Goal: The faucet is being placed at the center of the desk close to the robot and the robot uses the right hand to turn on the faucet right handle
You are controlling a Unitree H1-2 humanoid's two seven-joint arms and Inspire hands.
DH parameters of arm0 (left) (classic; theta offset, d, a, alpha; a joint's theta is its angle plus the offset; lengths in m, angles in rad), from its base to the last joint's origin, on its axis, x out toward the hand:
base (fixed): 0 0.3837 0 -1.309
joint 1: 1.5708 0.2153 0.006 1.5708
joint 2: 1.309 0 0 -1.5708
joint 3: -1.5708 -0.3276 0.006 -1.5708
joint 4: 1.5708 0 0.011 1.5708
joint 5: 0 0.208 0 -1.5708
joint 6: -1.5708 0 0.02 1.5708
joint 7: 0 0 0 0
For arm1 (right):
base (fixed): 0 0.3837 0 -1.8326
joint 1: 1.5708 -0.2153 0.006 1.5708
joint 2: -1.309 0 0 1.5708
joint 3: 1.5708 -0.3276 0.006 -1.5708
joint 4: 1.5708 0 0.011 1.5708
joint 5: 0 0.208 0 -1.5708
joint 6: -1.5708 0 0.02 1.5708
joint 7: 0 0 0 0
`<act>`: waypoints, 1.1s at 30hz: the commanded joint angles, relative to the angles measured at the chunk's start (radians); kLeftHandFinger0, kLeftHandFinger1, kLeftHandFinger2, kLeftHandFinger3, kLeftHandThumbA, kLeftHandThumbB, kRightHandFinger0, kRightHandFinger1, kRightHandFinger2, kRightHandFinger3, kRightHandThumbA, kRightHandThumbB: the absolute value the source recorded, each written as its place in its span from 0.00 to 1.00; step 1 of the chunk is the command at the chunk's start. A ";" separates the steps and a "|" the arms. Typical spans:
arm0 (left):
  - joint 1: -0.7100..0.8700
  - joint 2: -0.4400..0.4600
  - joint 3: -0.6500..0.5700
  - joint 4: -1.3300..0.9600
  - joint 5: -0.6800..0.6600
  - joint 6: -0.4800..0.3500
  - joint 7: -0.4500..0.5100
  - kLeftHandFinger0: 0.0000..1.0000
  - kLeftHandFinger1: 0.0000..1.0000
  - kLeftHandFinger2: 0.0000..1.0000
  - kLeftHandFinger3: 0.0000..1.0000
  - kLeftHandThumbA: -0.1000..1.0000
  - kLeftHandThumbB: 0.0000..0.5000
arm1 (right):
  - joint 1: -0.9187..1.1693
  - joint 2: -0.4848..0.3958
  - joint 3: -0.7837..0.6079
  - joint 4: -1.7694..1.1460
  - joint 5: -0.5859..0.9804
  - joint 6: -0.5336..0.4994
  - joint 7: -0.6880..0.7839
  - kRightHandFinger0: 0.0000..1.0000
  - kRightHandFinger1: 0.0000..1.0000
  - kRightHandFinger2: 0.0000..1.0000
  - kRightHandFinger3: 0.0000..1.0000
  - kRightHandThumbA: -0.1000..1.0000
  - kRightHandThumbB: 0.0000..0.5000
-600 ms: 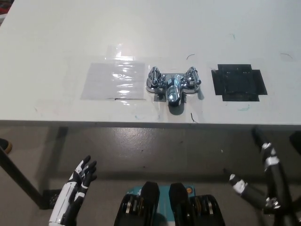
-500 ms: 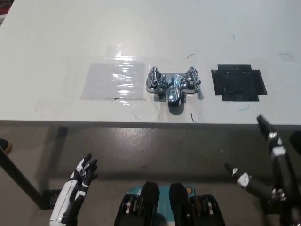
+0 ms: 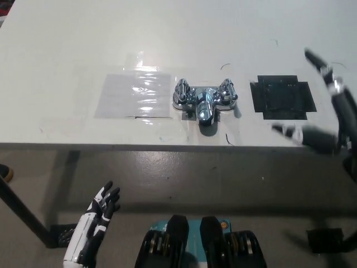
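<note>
A chrome faucet [image 3: 204, 100] stands near the front edge of the white desk [image 3: 167, 39], spout pointing toward me. Its right handle [image 3: 227, 91] and left handle [image 3: 182, 91] sit on either side of the spout. My black right hand [image 3: 329, 120] hovers open over the desk's right side, fingers spread, well to the right of the right handle and not touching it. My white left hand [image 3: 95, 226] rests open below the desk edge at lower left.
A black taped square [image 3: 283, 98] lies just right of the faucet, under the right hand's reach. A shiny clear sheet [image 3: 135, 95] lies to the faucet's left. The floor shows below the desk's front edge [image 3: 167, 146].
The right hand has risen from below the desk edge up over the desk's right side. The left hand has barely shifted.
</note>
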 commanded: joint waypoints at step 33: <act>-0.075 0.022 -0.010 0.010 0.006 -0.032 -0.015 1.00 1.00 1.00 1.00 0.88 0.25 | -1.124 0.114 0.387 1.362 -0.125 0.224 0.417 1.00 1.00 1.00 1.00 1.00 0.42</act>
